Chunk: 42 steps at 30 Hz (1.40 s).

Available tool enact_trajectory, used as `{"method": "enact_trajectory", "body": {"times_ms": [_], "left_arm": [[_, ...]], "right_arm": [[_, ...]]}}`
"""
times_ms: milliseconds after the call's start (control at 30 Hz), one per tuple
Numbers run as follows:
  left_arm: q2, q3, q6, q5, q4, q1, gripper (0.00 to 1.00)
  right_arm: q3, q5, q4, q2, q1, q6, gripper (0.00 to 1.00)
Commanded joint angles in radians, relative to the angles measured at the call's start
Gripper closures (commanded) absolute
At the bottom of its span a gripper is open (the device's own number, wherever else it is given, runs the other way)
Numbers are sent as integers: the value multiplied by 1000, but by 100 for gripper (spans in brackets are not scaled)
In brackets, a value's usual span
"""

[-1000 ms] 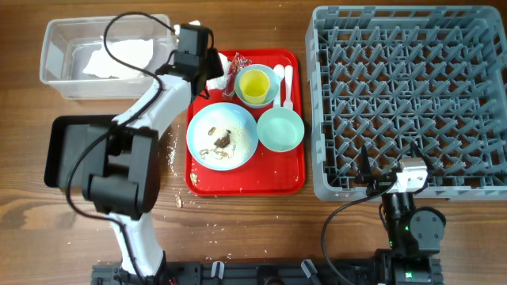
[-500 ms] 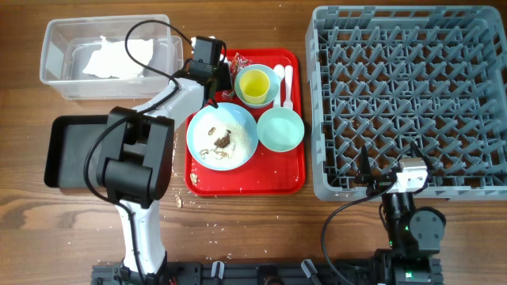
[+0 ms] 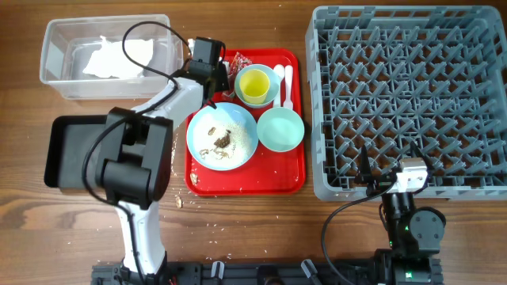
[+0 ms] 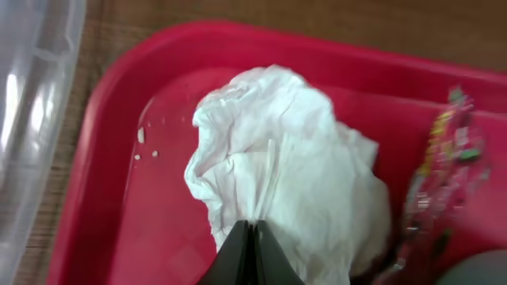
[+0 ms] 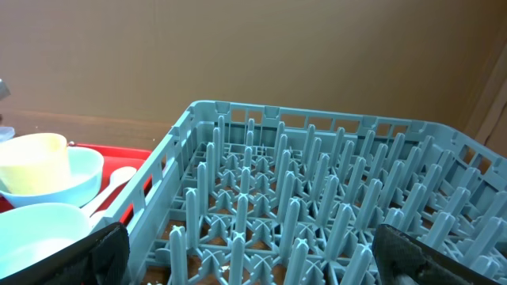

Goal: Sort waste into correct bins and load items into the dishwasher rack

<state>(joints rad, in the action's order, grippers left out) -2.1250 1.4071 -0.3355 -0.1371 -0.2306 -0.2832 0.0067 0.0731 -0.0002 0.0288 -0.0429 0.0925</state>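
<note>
Pressing its two fingers together into a single point, the left hand [image 4: 247, 249] sits over the far left corner of the red tray [image 4: 119, 182]. Its tips rest against the near edge of a crumpled white napkin [image 4: 277, 174]. Whether a fold of paper is caught between them cannot be told. The napkin lies on the tray straight ahead of the fingertips. In the wrist view the small red wrapper [image 4: 444, 174] lies just beyond the napkin on the hand's right. The wall of the clear plastic tub [image 4: 32, 119] stands off the tray on its left, with white napkins [image 3: 119, 57] lying inside it.

The right hand [image 5: 261, 252] is spread wide and holds nothing, one finger at each lower corner of its view. It is at the near edge of the grey dishwasher rack [image 5: 317, 222], whose pegs fill the space ahead. To its left are the yellow cup [image 5: 32, 154] inside the light blue bowl [image 5: 79, 178], and the mint-green bowl [image 5: 40, 229].

A second ago the left hand was nearer the tub's corner. Half a second ago it had reached the tray, and it has barely moved since. The right hand has not shifted.
</note>
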Motion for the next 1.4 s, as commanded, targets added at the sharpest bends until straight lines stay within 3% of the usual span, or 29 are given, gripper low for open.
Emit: {"method": "enact_trajectory", "body": {"times_ms": [0, 167, 400, 433, 467, 567, 600, 633, 700, 767, 900, 1000, 1167, 1367], "left_arm": [[182, 5, -20, -23, 2, 4, 96], [299, 5, -22, -139, 2, 29, 96], [309, 5, -307, -186, -49, 186, 96], [309, 5, -336, -186, -51, 212, 90], [308, 5, -349, -185, -51, 231, 67], [307, 5, -354, -182, -51, 282, 55], [307, 5, -353, -171, -51, 291, 39], [307, 5, -353, -144, -53, 300, 32], [307, 5, -353, -79, -63, 305, 37], [307, 5, -343, 35, -73, 298, 52], [306, 5, -181, 293, -75, 234, 51], [303, 5, -62, 287, -98, 130, 50], [279, 5, -61, 188, -107, 36, 50], [165, 5, -64, 189, -96, 27, 50]], "right_arm": [[-2, -13, 2, 2, -5, 10, 0], [-2, -13, 2, 2, -5, 10, 0], [-2, -13, 2, 2, -5, 10, 0], [-2, -13, 2, 2, -5, 10, 0], [-2, -13, 2, 2, -5, 10, 0], [-2, -13, 2, 2, -5, 10, 0], [-2, -13, 2, 2, -5, 11, 0], [-2, -13, 2, 2, -5, 10, 0], [-2, -13, 2, 2, -5, 10, 0], [-2, -13, 2, 2, -5, 10, 0], [-2, -13, 2, 2, -5, 10, 0], [-2, -13, 2, 2, -5, 10, 0], [-2, -13, 2, 2, -5, 10, 0], [-2, -13, 2, 2, -5, 10, 0]]}}
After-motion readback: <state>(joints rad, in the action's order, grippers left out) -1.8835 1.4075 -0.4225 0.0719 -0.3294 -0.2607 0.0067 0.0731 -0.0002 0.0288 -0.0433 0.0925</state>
